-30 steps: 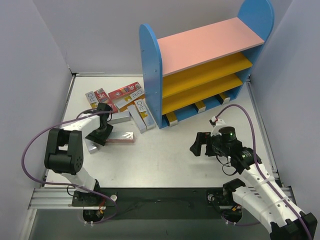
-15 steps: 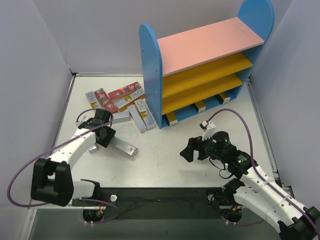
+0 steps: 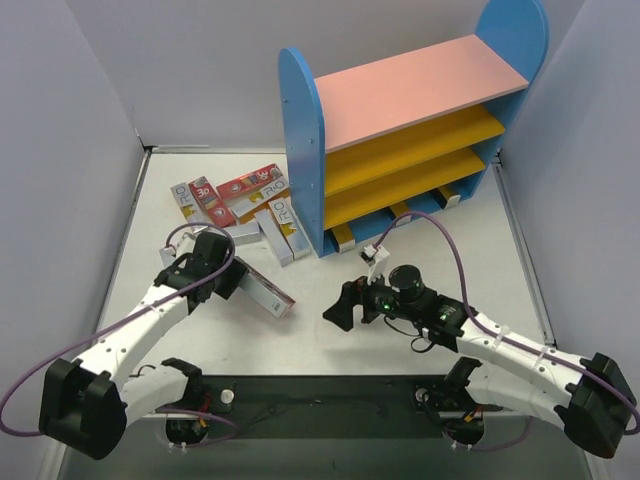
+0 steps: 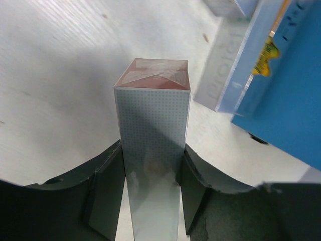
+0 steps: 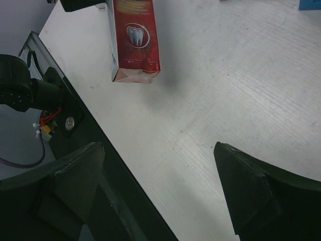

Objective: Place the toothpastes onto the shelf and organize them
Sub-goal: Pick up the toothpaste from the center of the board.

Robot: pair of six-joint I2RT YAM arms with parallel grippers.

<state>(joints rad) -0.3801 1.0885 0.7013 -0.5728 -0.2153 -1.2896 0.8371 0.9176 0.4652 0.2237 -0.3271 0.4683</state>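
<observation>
Top external: left claw [image 3: 231, 278] holds toothpaste box [image 3: 266, 293] diagonally, red end pointing right.

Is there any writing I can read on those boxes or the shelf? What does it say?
"30": on a red box in the pile.
"RO": on a silver box beside the shelf; the rest of the word is unreadable.
Held box: a tooth picture shows, but the yellow lettering is too blurred to read.
Shelf: no writing visible.
</observation>
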